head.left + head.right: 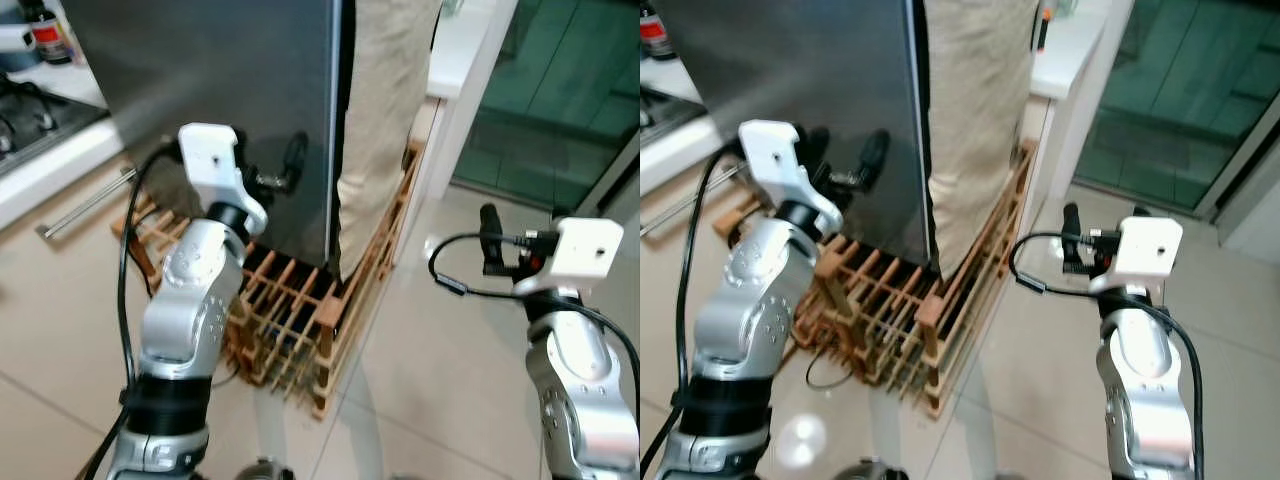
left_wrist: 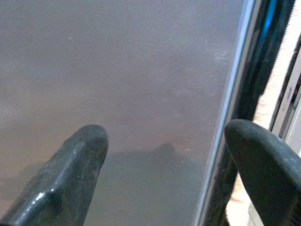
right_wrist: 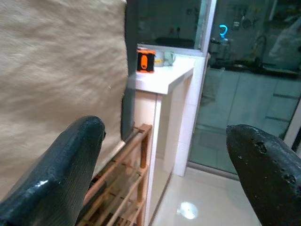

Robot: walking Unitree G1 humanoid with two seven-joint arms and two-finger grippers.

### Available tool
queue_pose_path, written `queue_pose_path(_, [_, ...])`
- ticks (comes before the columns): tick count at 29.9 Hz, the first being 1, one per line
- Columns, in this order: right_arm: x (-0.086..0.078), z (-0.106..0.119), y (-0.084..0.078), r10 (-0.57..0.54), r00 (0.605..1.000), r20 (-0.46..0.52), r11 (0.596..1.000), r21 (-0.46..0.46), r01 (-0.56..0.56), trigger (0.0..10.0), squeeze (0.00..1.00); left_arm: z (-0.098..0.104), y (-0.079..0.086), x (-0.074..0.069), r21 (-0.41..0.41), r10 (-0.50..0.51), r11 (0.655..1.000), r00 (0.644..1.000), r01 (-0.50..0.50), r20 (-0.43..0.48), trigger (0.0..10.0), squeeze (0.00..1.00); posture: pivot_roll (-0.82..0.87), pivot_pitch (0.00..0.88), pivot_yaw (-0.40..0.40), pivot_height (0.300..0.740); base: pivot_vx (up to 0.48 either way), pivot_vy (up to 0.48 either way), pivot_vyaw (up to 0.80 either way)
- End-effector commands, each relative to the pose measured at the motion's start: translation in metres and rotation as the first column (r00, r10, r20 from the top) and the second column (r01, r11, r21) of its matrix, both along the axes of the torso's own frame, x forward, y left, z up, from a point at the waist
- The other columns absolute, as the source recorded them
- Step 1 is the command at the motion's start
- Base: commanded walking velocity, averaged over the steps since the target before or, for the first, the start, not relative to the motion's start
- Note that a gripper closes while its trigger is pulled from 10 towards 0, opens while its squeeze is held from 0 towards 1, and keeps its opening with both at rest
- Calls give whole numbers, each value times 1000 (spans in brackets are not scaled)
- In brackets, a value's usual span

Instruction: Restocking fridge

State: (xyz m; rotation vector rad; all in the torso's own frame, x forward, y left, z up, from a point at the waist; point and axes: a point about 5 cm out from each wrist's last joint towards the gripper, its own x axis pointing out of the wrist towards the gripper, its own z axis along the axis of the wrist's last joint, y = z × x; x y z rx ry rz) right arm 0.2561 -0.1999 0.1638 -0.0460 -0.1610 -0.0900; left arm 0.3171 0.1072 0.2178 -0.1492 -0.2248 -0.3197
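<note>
The fridge (image 1: pixel 220 70) is a tall dark grey panel straight ahead, with its right edge (image 2: pixel 225 117) running down beside a dark gap. My left gripper (image 1: pixel 275 175) is raised close in front of that panel near the edge; it is open and holds nothing, and its fingers (image 2: pixel 80 160) frame the grey surface. My right gripper (image 1: pixel 497 245) hovers open and empty over the floor to the right, pointing toward the cloth and a white counter (image 3: pixel 164 77).
A beige cloth (image 1: pixel 385 100) hangs right of the fridge. A wooden slatted rack (image 1: pixel 290 320) lies on the tiled floor at its foot. A hob (image 1: pixel 30 120) and a bottle (image 1: pixel 45 30) are at left, and a glass door (image 1: pixel 560 100) at right. An orange object (image 3: pixel 146 61) sits on the counter.
</note>
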Motion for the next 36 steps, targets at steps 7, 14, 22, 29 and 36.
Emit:
queue_pose_path(7, [0, -2, -6, -29, 1000, -6, 1000, 9, 29, 10000, 0, 0, -27, 6, 8, -92, 996, 995, 92, -27, 10000, 0, -165, 2, 10, 728, 0, 0, 0])
queue_pose_path(14, [2, -3, -10, -47, 999, -14, 999, 6, 47, 10000, 0, -2, -45, 19, 22, -111, 993, 992, 112, -55, 10000, 0, -174, 5, 12, 728, 0, 0, 0])
queue_pose_path(22, [-1, -5, -12, -56, 998, -20, 998, 3, 56, 10000, 0, 3, -51, 31, -21, -108, 994, 992, 106, -63, 10000, 0, -195, 14, 14, 728, 0, 0, 0])
queue_pose_path(29, [-1, -6, -12, -59, 998, -23, 998, 1, 59, 10000, 0, 3, -52, 38, -27, -83, 996, 994, 82, -70, 10000, 0, -196, 17, 16, 728, 0, 0, 0])
queue_pose_path(36, [-1, -7, -11, -58, 998, -29, 998, 2, 58, 10000, 0, 0, -61, 38, -43, -123, 992, 988, 120, -90, 10000, 0, -196, 26, 16, 728, 0, 0, 0])
